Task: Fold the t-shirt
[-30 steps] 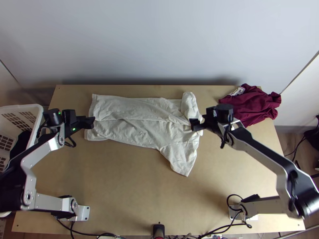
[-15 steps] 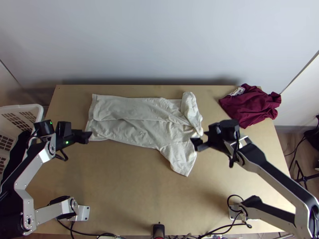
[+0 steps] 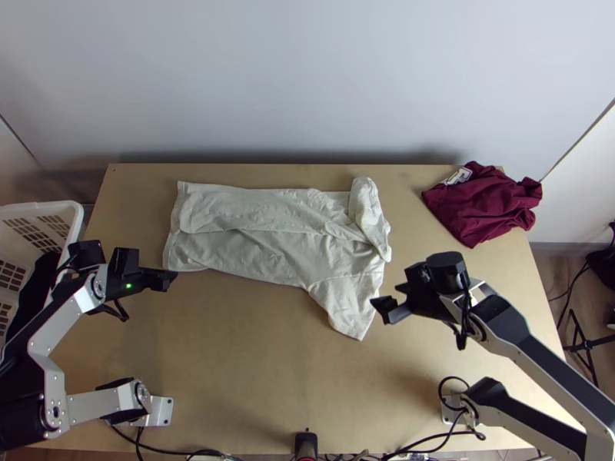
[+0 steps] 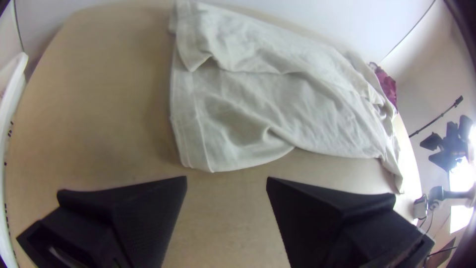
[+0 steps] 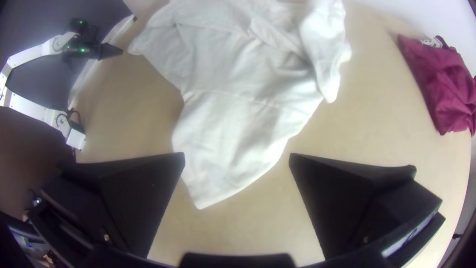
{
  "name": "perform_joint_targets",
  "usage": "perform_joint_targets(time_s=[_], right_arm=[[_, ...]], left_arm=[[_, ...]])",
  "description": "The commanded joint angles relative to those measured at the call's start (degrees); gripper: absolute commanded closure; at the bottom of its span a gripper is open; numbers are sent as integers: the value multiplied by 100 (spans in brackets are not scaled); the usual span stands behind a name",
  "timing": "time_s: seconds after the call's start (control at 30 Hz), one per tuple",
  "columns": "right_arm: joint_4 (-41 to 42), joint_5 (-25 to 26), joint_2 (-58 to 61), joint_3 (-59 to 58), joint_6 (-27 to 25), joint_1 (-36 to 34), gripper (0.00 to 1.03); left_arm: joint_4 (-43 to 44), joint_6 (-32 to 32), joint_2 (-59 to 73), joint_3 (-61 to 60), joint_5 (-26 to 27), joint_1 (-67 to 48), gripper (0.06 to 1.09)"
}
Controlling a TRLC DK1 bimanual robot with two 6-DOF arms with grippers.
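Leftmost you have the white basket (image 3: 73,211), off past the hem end of the t-shirt (image 3: 265,250). Your left gripper (image 4: 227,181) is just beside the shirt's near hem corner, its fingers wide apart and nothing between them. The shirt itself lies lengthwise on the table (image 3: 254,369), its far side folded over in a long strip and its near side in a flatter layer. That near side looks like your next fold. If you come in a little high or short at the hem, you could close on air; too deep, and you may pinch the strip as well and pull the finished fold askew.

At the shirt's other end, the near sleeve (image 3: 350,307) juts out towards you, while the far sleeve (image 3: 369,203) is turned back in a narrow, puffy flap. Your right gripper (image 5: 237,155) is by the near sleeve, fingers spread, holding no cloth. Grip only the sleeve's tip and the side seam could sag, leaving a crooked edge. Should one arm lift ahead of the other, the panel will probably twist, and a hard tug could skid the whole shirt. Cloth laid over the puffy flap may sit in a lump. The maroon garment (image 3: 484,203), beyond the shirt's sleeve end, is well apart from it, so snagging it seems unlikely unless you swing wide.
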Motion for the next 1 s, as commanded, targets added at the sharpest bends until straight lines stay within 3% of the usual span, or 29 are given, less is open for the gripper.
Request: perform_joint_targets(time_s=[0.0, 0.1, 0.37, 0.97], right_arm=[[-356, -248, -216, -81, 120, 44, 5], [-356, -318, -225, -222, 94, 35, 5], [-259, -1179, -67, -784, 235, 167, 5], [699, -1171, 1084, -951, 525, 1037, 7]], left_arm=[[108, -97, 436, 41, -22, 93, 29], [187, -228, 532, 50, -22, 23, 29], [283, -545, 629, 252, -22, -144, 29], [380, -765, 699, 357, -31, -320, 29]])
